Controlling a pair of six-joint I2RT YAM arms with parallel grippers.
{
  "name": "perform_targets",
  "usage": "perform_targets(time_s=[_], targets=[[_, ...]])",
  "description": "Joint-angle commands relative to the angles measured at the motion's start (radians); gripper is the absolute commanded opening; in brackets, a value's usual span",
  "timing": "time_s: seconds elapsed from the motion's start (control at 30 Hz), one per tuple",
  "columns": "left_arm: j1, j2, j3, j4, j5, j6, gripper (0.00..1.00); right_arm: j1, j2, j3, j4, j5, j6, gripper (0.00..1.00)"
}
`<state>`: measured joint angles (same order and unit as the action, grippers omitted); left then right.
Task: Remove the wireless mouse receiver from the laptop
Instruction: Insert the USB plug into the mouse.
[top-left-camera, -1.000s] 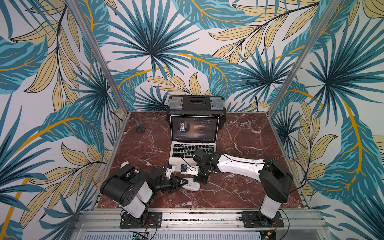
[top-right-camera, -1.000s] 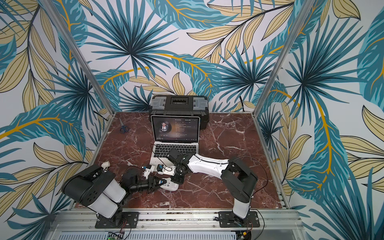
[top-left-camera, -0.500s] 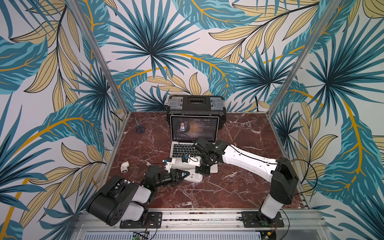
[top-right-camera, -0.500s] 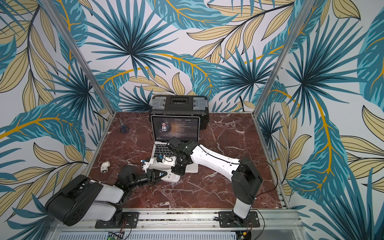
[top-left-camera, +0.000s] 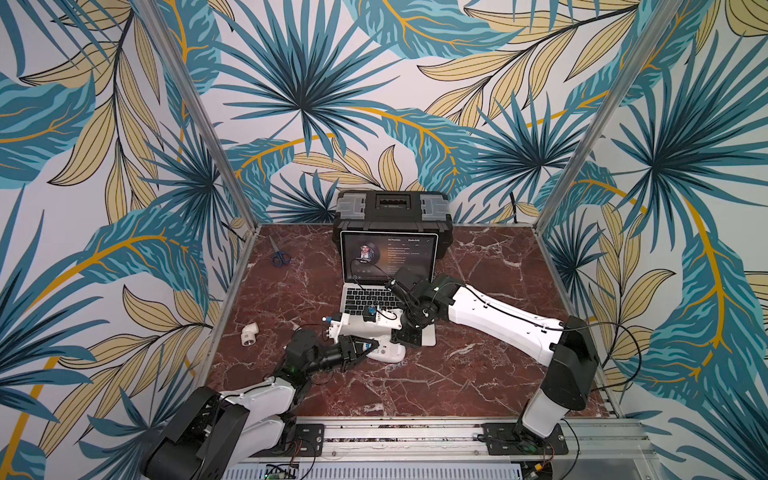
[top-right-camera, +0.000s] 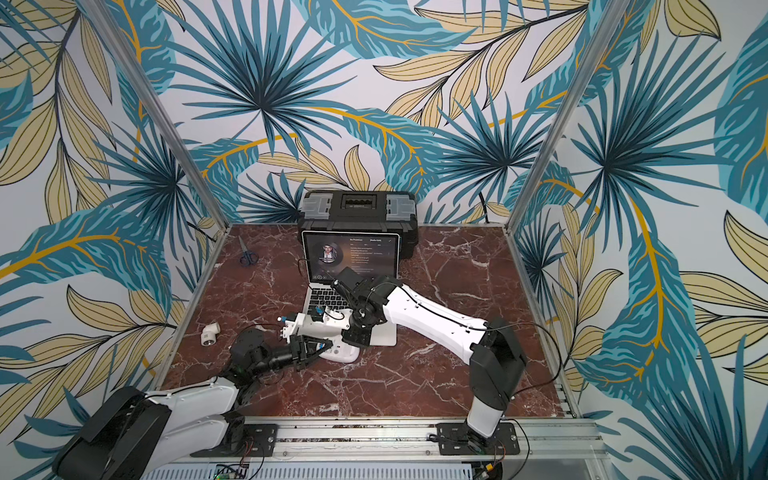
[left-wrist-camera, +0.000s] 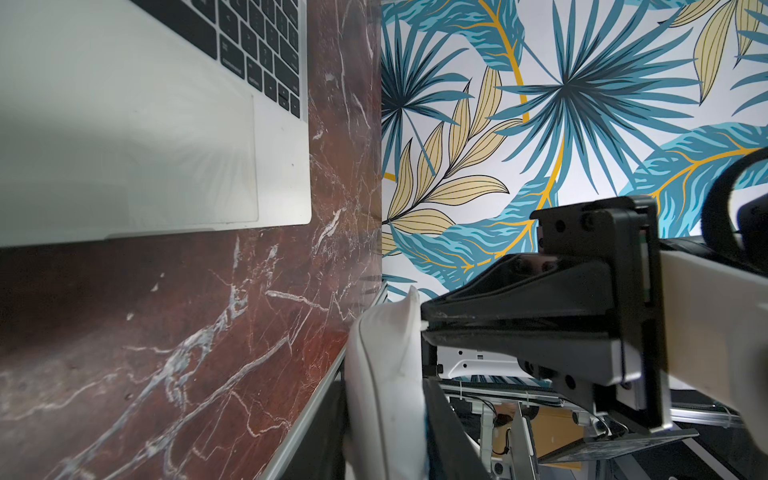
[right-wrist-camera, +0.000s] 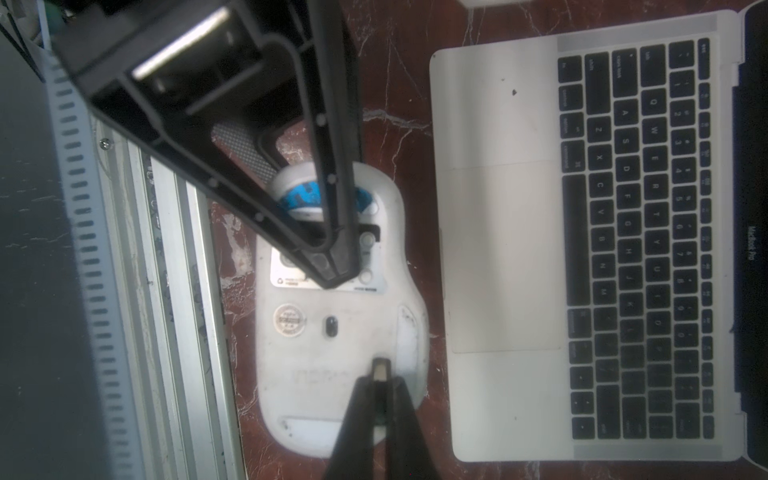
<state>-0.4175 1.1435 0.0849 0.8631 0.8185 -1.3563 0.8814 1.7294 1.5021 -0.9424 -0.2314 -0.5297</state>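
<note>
Two sets of black jaws work close together at the near side of the red-brown marble tabletop (top-left-camera: 415, 382). The left gripper (top-left-camera: 368, 347) reaches in low from the front rail. Its jaws are closed narrow across the thickness of the palm-sized white oval wireless mouse (right-wrist-camera: 332, 353), which is turned underside up with its blue-striped label (right-wrist-camera: 303, 195) showing. The mouse sits just in front of the laptop's front edge; it is lifted clear of the marble. Over its other end, the right gripper (right-wrist-camera: 380, 384) has its jaws pinched shut on the tiny wireless mouse receiver (right-wrist-camera: 381, 369), whose silvery plug pokes past the tips. Beyond them stands the slim silver laptop with black keys (right-wrist-camera: 503, 249), open with its screen lit, and just behind that a black plastic toolbox (top-left-camera: 392, 210). The receiver is clear of the laptop, so the pull itself looks finished. The step in hand seems to be bringing the receiver to the mouse for stowing. That next move calls for lining the plug up with a storage slot, which I cannot make out, then a slow, small descent while the left jaws hold the mouse steady.
</note>
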Motion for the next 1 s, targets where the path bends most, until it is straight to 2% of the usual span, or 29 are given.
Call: perform_targets(time_s=[0.0, 0.07, 0.17, 0.5, 0.73, 0.97], targets=[[-0.008, -0.036, 0.084, 0.145, 0.014, 0.015, 0.0, 0.013, 0.013, -0.011, -0.042, -0.002, -0.018, 0.11], [-0.008, -0.036, 0.078, 0.147, 0.01, 0.017, 0.0, 0.013, 0.01, -0.009, -0.043, 0.0, -0.018, 0.15], [-0.007, -0.042, 0.072, 0.152, 0.008, 0.016, 0.0, 0.012, 0.01, -0.007, -0.042, 0.001, -0.018, 0.17], [-0.008, -0.099, 0.063, 0.104, -0.008, 0.034, 0.0, 0.012, -0.001, -0.022, -0.03, 0.013, -0.019, 0.45], [-0.009, -0.128, 0.061, 0.09, -0.018, 0.036, 0.0, 0.002, -0.038, -0.035, 0.018, 0.036, -0.009, 0.59], [-0.01, -0.129, 0.068, 0.087, -0.029, 0.032, 0.0, -0.011, -0.077, -0.038, 0.029, 0.012, -0.006, 0.68]])
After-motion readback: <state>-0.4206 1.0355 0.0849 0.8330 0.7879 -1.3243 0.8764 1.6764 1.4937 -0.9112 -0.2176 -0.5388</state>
